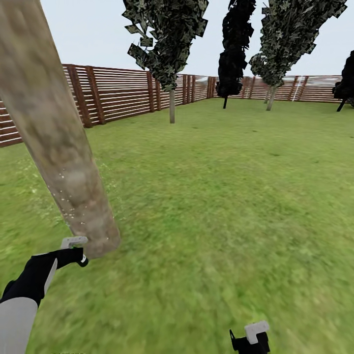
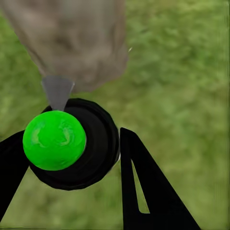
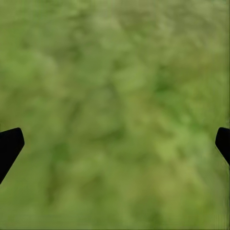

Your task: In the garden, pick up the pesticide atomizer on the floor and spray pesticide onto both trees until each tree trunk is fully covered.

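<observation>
A thick pale grey-brown tree trunk [image 1: 54,142] leans across the left of the head view, with fine white specks on its lower part. My left gripper [image 1: 77,250] is right at its base. In the left wrist view that gripper [image 2: 72,139] is shut on the pesticide atomizer [image 2: 91,158], a round black bottle whose top shows bright green. The bottle's grey cone nozzle [image 2: 57,91] points at the trunk [image 2: 76,43], close ahead. A second tree [image 1: 171,105] with a patchy green canopy stands by the fence. My right gripper [image 1: 250,338] hangs low over the lawn, open [image 3: 117,139] and empty.
Green lawn [image 1: 221,196] spreads ahead to a brown slat fence [image 1: 118,93]. A black cone-shaped tree [image 1: 231,54] and another leafy tree [image 1: 271,98] stand at the far side. A dark tree [image 1: 345,83] sits at the right edge.
</observation>
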